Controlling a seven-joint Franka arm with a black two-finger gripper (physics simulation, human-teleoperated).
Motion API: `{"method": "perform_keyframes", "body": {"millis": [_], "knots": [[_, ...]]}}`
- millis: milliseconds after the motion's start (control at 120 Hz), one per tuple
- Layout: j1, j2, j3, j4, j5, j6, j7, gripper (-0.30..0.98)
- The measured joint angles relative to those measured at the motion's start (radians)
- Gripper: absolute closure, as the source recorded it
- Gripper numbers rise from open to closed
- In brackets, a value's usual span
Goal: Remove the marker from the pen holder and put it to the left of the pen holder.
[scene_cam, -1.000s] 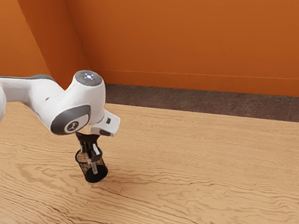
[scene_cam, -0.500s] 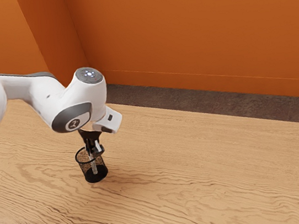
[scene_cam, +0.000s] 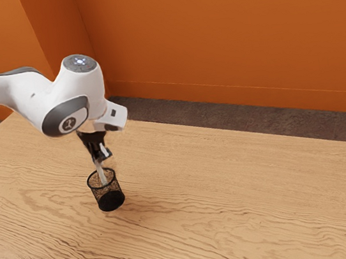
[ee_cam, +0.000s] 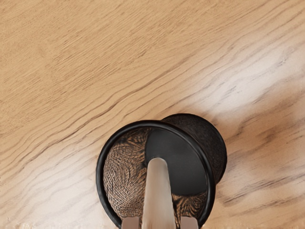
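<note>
The gripper (scene_cam: 102,157) is pinching the marker (scene_cam: 102,173) near its top, probably for a straight pull, while its lower end is hanging inside the pen holder (scene_cam: 111,201), likely needing more lift

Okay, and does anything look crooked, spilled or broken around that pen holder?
No, nothing stands out. The pen holder is upright on the table, with no visible damage. The gripper holds the marker at the holder's mouth, which fits the task of taking it out.
</note>
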Motion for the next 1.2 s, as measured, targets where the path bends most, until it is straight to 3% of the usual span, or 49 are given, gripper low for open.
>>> {"method": "perform_keyframes", "body": {"millis": [150,308,475,717,942,1142,1200], "knots": [[0.064,-0.137,0.000,0.013,-0.128,-0.111,-0.025,0.77],[0.178,-0.170,-0.001,0.086,-0.178,-0.268,-0.045,0.78],[0.296,0.082,0.000,0.276,-0.191,-0.489,-0.055,0.78],[0.351,0.460,0.058,0.512,-0.217,-0.794,-0.042,0.78],[0.377,0.591,0.061,0.570,-0.238,-0.927,-0.015,0.78],[0.380,0.595,0.061,0.579,-0.268,-0.925,0.010,0.36],[0.351,0.512,0.055,0.581,-0.275,-0.876,0.022,0.27]]}}
